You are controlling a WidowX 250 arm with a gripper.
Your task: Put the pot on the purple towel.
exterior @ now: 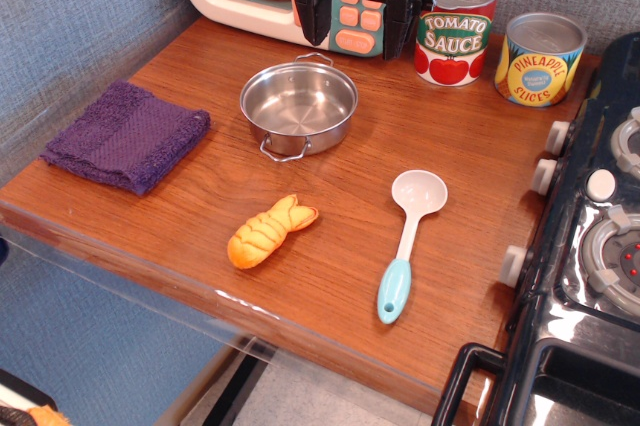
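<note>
The pot [299,106] sits upright and empty on the wooden counter [440,246] at upper centre; the purple towel [126,135] lies apart at its left; above the pot, at the frame's top, the gripper [357,21] hangs with fingers [309,12] spread, holding nothing.

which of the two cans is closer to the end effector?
The tomato sauce can, red-labelled, stands right beside the end effector. The yellow pineapple slices can sits farther right, toward the stove.
</note>
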